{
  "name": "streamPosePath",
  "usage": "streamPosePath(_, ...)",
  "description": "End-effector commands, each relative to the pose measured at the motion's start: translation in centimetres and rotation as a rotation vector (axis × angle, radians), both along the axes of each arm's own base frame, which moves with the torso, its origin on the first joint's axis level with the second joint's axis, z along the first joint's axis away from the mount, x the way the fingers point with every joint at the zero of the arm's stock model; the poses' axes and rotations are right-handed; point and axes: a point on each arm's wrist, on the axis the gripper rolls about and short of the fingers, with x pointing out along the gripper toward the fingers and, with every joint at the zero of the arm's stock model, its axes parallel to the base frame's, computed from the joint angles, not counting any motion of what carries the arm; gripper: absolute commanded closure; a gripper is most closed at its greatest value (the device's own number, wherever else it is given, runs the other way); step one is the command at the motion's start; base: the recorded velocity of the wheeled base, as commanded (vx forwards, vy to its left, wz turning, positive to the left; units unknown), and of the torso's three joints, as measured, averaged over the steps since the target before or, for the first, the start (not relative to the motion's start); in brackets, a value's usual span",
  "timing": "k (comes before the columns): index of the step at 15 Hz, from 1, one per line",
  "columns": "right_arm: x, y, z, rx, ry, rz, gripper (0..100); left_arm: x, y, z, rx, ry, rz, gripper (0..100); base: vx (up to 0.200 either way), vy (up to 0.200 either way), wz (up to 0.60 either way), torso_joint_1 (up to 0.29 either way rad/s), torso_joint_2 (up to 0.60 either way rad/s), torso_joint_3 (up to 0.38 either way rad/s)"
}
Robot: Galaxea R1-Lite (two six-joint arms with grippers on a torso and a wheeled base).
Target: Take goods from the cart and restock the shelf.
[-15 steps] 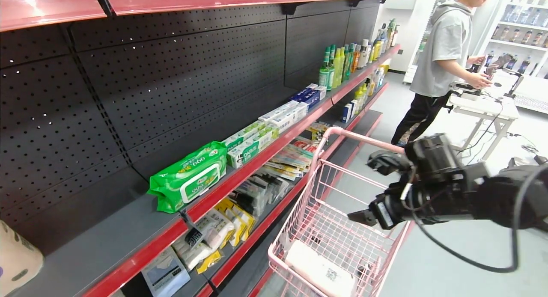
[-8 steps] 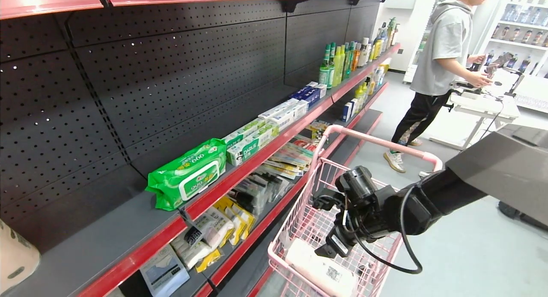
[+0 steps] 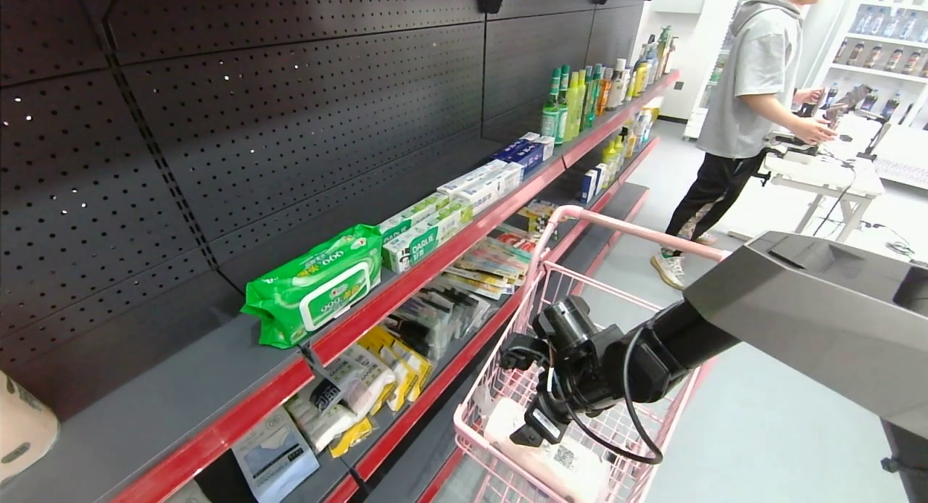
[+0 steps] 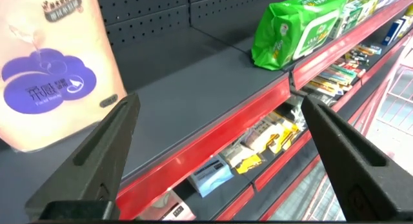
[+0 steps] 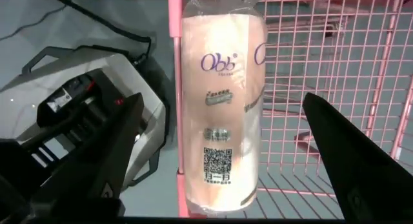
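Pink wire cart [image 3: 629, 232]: the right hand [image 5: 222, 104] has come down into it, spread wide, white plastic-wrapped pack [image 5: 219, 153] just below; grasping seems next.

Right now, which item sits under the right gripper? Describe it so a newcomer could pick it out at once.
Find the pink wire cart beside the shelf. At the basket's near end, below the open right gripper, lies a long wrapped pack. Unlike the green wipes pack on the shelf, it is pale peach with a square code near one end.
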Motion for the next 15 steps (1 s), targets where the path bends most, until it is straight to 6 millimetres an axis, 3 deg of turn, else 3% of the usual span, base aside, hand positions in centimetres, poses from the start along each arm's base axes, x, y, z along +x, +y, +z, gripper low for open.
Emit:
streamPosePath(1,0.0,0.7,-1.0,-0.011,0.013,0.014,0,0.0,0.0,0.0,0.000,0.001,0.001,0,0.000,0.000,0.00,-0.129,0.30,0.173)
streamPosePath(6,0.6,0.9,-1.7,-0.012,0.016,0.013,0,0.0,0.0,0.0,0.000,0.001,0.001,0,0.000,0.000,0.00,-0.145,0.33,0.183)
streamPosePath(15,1.4,0.7,-2.7,-0.026,0.018,0.006,0,0.0,0.0,0.0,0.000,0.001,0.001,0,0.000,0.000,0.00,-0.045,0.11,0.060)
